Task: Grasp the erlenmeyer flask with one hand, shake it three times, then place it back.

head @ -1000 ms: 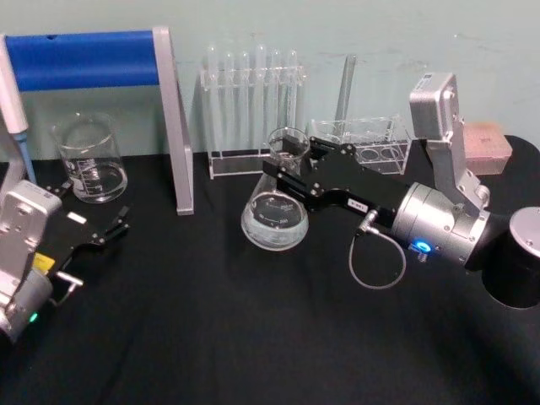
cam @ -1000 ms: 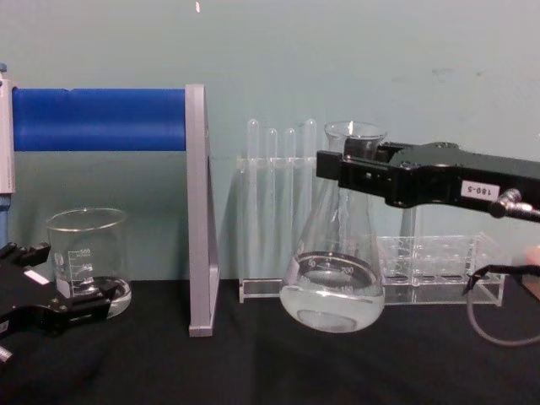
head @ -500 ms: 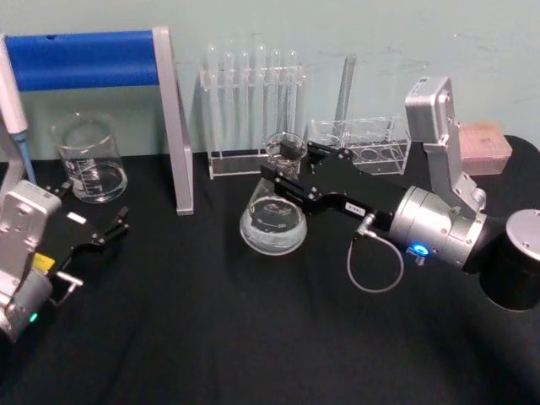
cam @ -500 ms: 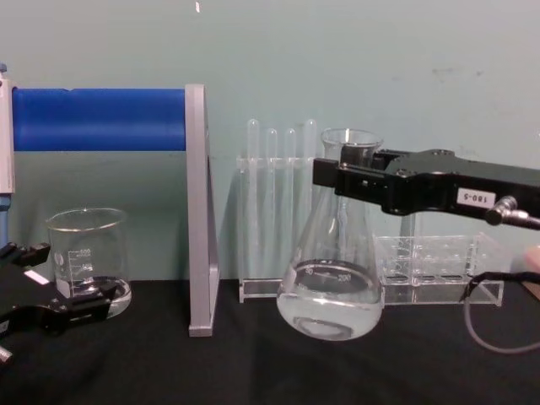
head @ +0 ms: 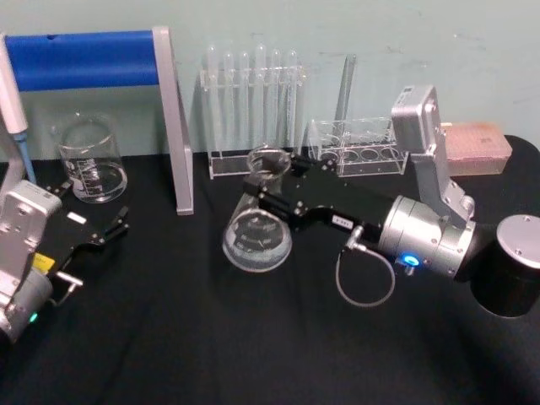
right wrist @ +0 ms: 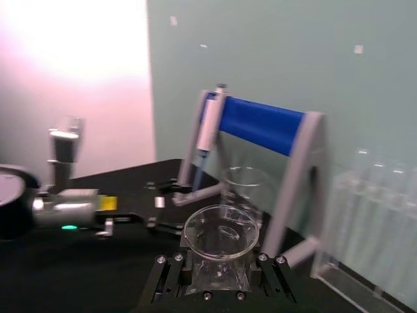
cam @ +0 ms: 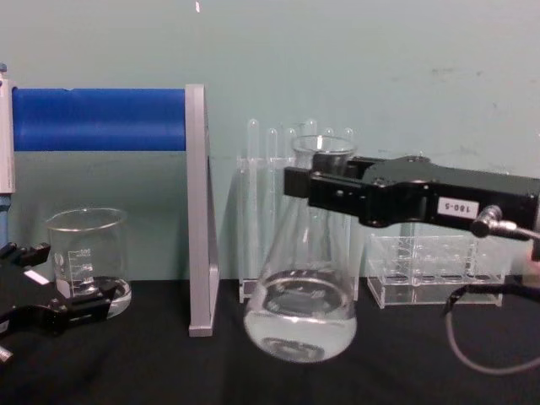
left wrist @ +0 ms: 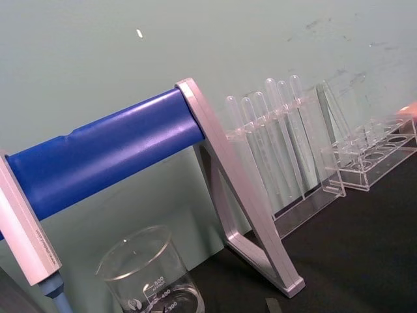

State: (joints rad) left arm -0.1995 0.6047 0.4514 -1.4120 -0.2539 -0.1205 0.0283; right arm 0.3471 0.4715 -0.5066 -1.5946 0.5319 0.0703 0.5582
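though dim from above, liquid (cam: 299,325) plain from chest; erlenmeyer flask (head: 257,238) in right tool (head: 267,190); left tool (head: 94,205) wide

right gripper (head: 272,182): black, white number label (cam: 457,206), silver wrist (head: 422,238), grey cable (head: 363,285) | left gripper (head: 94,205): black, white tag (head: 76,218)

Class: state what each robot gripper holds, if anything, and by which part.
The right gripper holds the clear glass conical erlenmeyer flask by its narrow neck, just under the flared rim. The open left gripper holds nothing.
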